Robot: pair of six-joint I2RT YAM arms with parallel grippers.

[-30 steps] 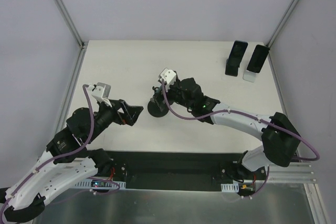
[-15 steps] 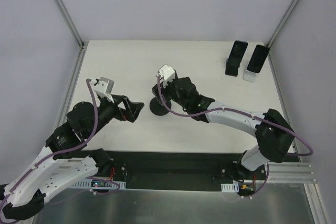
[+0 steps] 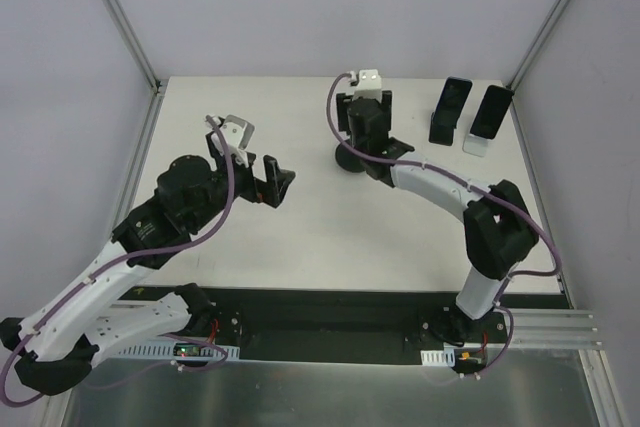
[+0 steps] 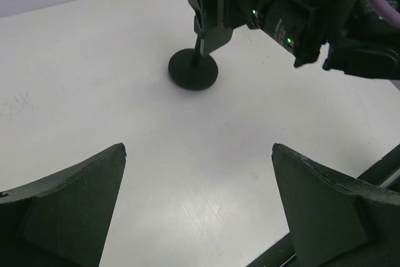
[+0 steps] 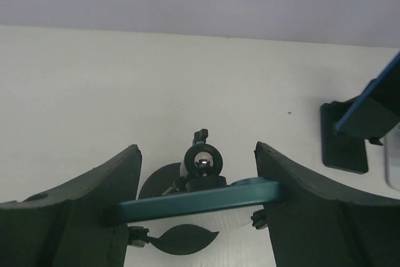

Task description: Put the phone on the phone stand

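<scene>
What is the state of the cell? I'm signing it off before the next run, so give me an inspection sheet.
Surface: white table.
Job's things: phone held edge-on in the right gripper; round-base phone stand just beneath it.
Clutter: black stand and white stand at the far right corner, each bearing a phone.
Grippers: left gripper open, empty; right gripper shut on the phone.
Cables: purple cable along the left arm, another along the right arm.
Surroundings: grey enclosure walls, aluminium frame posts.
</scene>
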